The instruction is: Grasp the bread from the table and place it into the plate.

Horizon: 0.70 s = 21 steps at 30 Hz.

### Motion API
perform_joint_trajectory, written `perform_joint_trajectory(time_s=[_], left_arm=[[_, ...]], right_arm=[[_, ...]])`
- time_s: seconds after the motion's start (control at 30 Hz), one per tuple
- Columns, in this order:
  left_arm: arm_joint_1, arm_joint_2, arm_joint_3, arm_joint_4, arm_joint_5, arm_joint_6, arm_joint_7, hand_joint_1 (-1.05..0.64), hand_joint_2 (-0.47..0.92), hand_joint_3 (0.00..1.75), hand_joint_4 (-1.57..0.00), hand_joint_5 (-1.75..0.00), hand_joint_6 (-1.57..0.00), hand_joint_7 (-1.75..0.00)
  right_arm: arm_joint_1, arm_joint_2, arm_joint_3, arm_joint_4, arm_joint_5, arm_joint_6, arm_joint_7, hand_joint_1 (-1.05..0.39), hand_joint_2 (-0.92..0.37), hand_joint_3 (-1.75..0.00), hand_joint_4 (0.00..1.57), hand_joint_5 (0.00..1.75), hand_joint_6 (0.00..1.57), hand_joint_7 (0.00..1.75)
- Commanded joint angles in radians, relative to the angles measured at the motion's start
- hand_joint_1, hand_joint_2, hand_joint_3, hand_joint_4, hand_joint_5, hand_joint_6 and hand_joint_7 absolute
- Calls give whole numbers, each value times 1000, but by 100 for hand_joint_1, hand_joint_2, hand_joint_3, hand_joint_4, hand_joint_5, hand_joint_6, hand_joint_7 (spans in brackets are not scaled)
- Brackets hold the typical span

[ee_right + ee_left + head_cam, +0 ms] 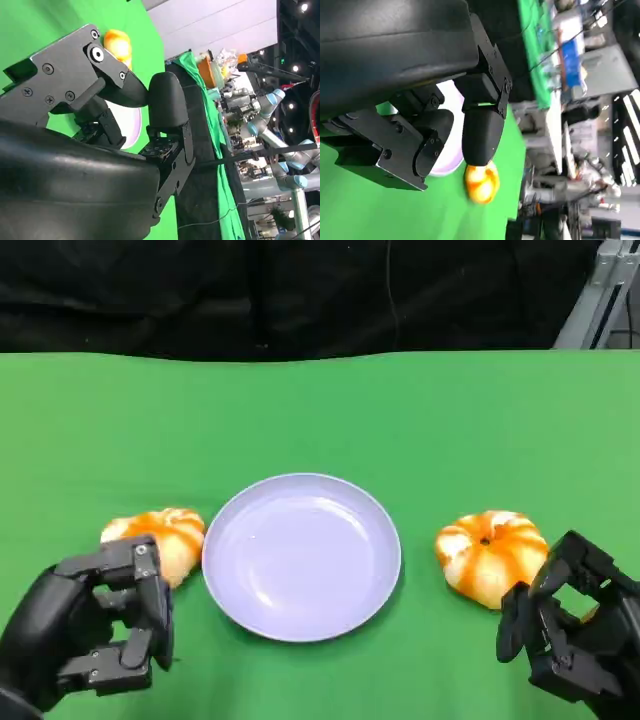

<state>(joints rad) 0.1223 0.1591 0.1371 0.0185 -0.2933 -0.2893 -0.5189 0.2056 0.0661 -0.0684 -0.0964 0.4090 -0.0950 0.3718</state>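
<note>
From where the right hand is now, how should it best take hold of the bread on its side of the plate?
Probably from above, fingers around the round sides of the bread. It sits flat, domed and free all round, apart from the plate. The right hand is just beside it.

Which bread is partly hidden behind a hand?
The bread left of the plate: that bread is partly covered by the left hand. The other bread shows nearly whole.

No text, label, brand or number can be read anywhere — the cluttered, blurred shelves (570,65) in the wrist views perhaps carry print, illegible.
</note>
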Motion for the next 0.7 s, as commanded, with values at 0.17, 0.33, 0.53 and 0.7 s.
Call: perform_joint_trajectory(time_s=[0.17, 0.33, 0.53, 0.7], left_arm=[[21, 25, 18, -29, 314, -173, 219, -72, 91, 23, -16, -58, -48, -12], [14, 108, 11, -89, 607, -111, 337, -89, 92, 18, -1, -29, -29, -1], [-64, 229, -59, -79, 966, -50, 464, -100, 88, 3, -2, -21, -25, 0], [-127, 284, -119, -54, 1070, 27, 464, -97, 81, 0, -9, -17, -29, -1]], right_arm=[[5, -8, -6, -21, 11, 11, -12, -14, -49, -122, 88, 175, 70, 163], [3, -8, -10, -17, 10, 5, -12, -14, -50, -122, 88, 175, 70, 164], [-2, -8, -12, -7, 10, -1, -11, -14, -49, -122, 88, 175, 70, 164], [-5, -7, -15, 5, 12, -14, -2, -14, -49, -124, 88, 175, 69, 165]])
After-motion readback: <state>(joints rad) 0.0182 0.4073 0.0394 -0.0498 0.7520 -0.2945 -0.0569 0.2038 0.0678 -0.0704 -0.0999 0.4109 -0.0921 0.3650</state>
